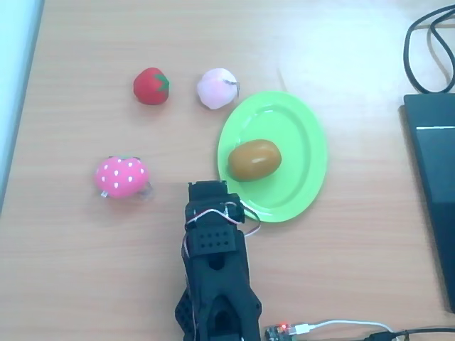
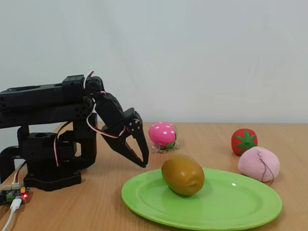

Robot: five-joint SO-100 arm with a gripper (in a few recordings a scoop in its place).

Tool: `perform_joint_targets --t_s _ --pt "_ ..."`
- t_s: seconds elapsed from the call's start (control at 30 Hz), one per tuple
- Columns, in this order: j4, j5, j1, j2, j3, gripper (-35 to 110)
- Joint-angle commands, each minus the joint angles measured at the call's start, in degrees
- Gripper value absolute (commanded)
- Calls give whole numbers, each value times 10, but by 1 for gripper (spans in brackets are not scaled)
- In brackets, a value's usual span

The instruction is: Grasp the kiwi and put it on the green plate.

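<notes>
The olive-brown kiwi [image 1: 254, 160] lies on the left part of the green plate [image 1: 298, 135]; the fixed view also has the kiwi [image 2: 183, 174] resting on the plate [image 2: 231, 202]. My gripper [image 2: 143, 162] hangs tip-down above the table just left of the plate's rim. Its fingers are together with nothing between them, a short way from the kiwi and not touching it. From overhead, the black arm [image 1: 213, 249] is folded back below the plate's lower left edge.
A pink white-dotted strawberry [image 1: 121, 175] lies left of the arm. A red tomato [image 1: 151, 86] and a pale pink peach [image 1: 217, 88] sit beyond the plate. A dark device [image 1: 430, 192] and cables [image 1: 426, 50] line the right edge. The arm's base [image 2: 48, 159] stands at the left.
</notes>
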Motion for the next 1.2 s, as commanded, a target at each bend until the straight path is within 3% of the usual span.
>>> perform_joint_targets --t_s 0.0,1.17 --pt "11 1 -8 10 4 -7" --pt "11 -15 -25 11 4 -8"
